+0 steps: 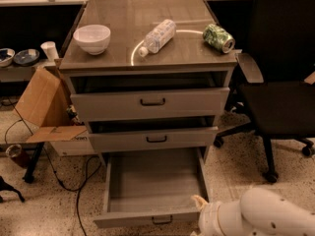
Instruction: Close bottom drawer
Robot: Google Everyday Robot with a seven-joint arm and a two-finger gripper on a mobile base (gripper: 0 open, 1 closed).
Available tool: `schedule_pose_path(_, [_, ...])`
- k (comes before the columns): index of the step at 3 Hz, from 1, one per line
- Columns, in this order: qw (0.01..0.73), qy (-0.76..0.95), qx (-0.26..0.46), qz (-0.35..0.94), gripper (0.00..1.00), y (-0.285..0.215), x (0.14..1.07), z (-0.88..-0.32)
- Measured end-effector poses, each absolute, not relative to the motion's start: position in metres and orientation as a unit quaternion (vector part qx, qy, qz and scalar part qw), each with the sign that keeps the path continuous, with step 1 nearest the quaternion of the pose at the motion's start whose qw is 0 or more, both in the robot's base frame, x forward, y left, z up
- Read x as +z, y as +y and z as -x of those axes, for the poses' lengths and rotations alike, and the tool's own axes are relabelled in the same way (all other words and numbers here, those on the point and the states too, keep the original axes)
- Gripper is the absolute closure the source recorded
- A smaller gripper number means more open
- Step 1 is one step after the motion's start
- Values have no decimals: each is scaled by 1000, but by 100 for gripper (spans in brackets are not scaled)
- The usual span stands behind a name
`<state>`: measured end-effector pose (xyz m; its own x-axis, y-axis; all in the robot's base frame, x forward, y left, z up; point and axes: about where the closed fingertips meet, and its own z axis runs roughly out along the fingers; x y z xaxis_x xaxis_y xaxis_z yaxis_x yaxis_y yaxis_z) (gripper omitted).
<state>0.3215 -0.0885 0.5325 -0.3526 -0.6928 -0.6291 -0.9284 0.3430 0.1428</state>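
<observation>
The bottom drawer (152,181) of the grey cabinet is pulled far out, showing a plain grey interior with nothing in it. Its short front panel (147,219) with a small dark bar handle (161,221) sits at the bottom of the view. The white arm (256,215) comes in at the bottom right, just right of the drawer's front right corner. The gripper itself is partly in view beside that corner. The middle drawer (152,139) and top drawer (150,103) stand slightly ajar above.
On the cabinet top lie a white bowl (92,38), a plastic bottle (157,35) on its side and a green can (218,37). A black office chair (280,92) stands right. A cardboard box (47,112) and cables (74,181) are on the floor at left.
</observation>
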Motion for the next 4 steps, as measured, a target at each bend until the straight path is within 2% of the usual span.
schedule_pose_path(3, [265,789,257,491,0,-79,484,-328])
schedule_pose_path(4, [275,782,263,494,0,-84,442,-335])
